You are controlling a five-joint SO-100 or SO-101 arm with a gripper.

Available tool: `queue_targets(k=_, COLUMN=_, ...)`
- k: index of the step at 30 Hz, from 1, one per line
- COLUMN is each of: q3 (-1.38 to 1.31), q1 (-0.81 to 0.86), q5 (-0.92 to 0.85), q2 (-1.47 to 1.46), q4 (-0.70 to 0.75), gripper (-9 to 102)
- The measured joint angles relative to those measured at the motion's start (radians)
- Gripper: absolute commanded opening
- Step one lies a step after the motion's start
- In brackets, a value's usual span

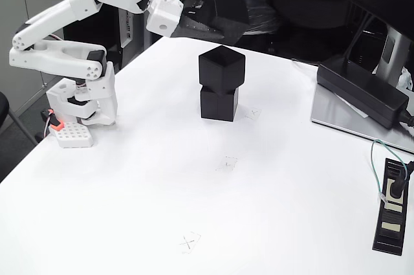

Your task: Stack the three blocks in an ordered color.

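Note:
Two matte black blocks stand stacked in the middle of the white table in the fixed view. The upper block [222,66] sits twisted slightly on the lower block [218,103]. A third black block [231,10] hangs in the air behind and above the stack, against a dark background. The white arm reaches in from the left, and its dark gripper [208,13] is shut on that raised block. The fingers blend into the block and the backdrop, so their exact hold is hard to make out.
A long black power adapter [359,91] lies on a grey monitor base [336,118] at the right. A black socket strip [392,208] with a cable sits at the right edge. Faint pencil crosses [188,242] mark the table. The arm's base [84,103] is clamped at the left.

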Motion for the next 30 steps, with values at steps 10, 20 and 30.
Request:
queue_targets(k=10, q3=0.206, q1=0.097, q5=-0.238, q2=0.232, q4=0.000, gripper=5)
queue_targets(k=20, q3=0.278, q1=0.094, q5=-0.291, q2=0.341, q4=-0.006, gripper=5)
queue_targets(k=30, q3=0.362, q1=0.092, q5=-0.296, q2=0.342, q4=-0.270, gripper=5)
